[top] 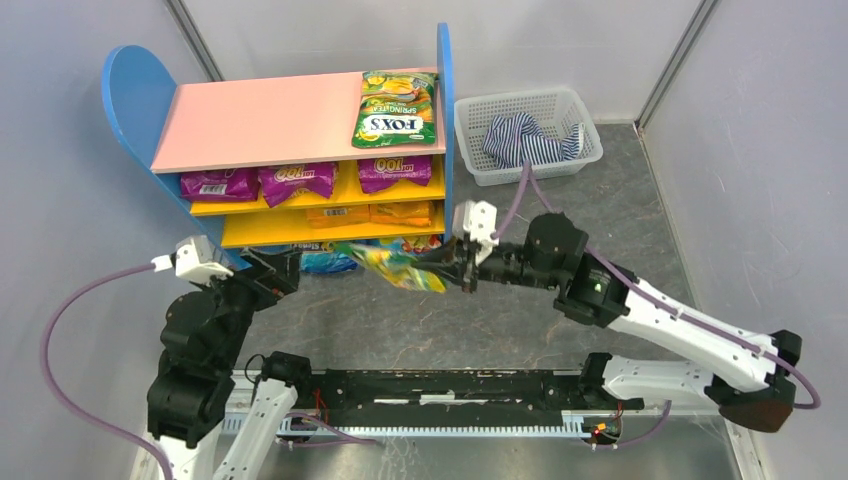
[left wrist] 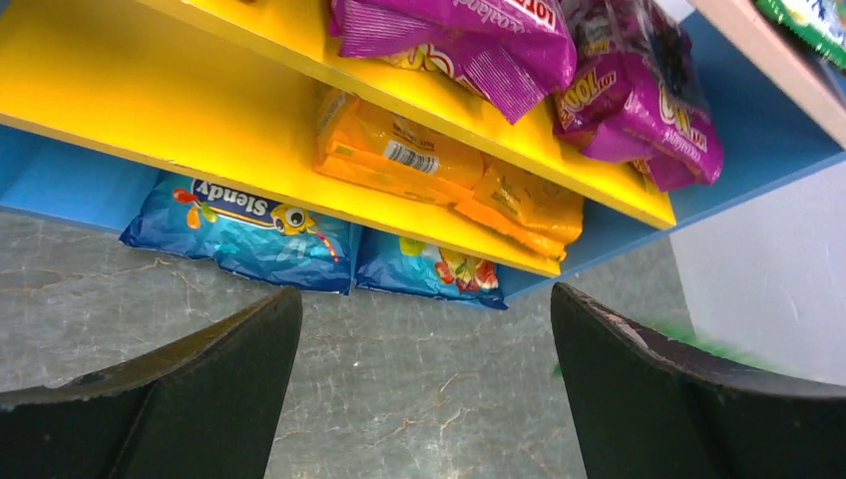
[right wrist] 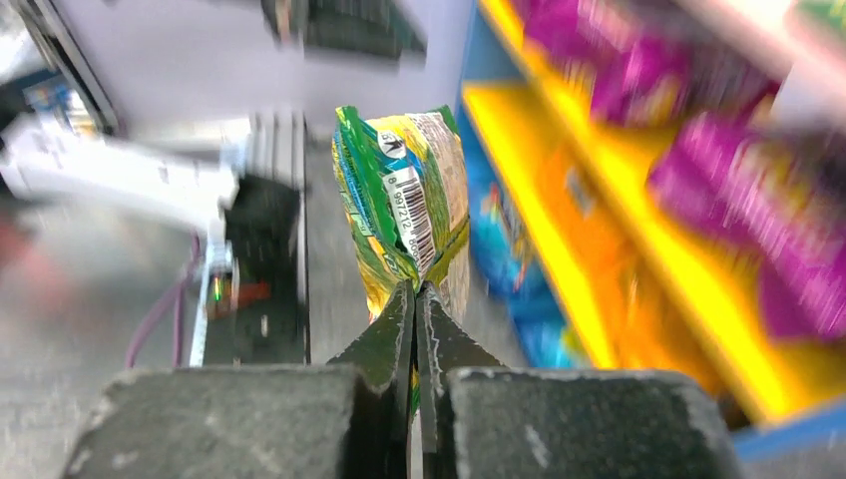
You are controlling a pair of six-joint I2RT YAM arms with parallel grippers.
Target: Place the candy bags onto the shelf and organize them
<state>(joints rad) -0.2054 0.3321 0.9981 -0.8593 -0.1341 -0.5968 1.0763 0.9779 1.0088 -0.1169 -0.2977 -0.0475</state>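
One green bag [right wrist: 399, 190], pinched in the right pincer [right wrist: 415, 294], fronts the blurred shelf [right wrist: 564, 205].

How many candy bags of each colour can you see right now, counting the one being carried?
Purple glossy plastic bags: 3
Orange glossy plastic bags: 2
Blue glossy plastic bags: 2
Green-yellow glossy plastic bags: 2, one in the right pincer
Total: 9

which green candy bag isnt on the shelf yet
The green-yellow bag pinched in the right pincer, held in front of the shelf; the other green one lies on the pink top board.
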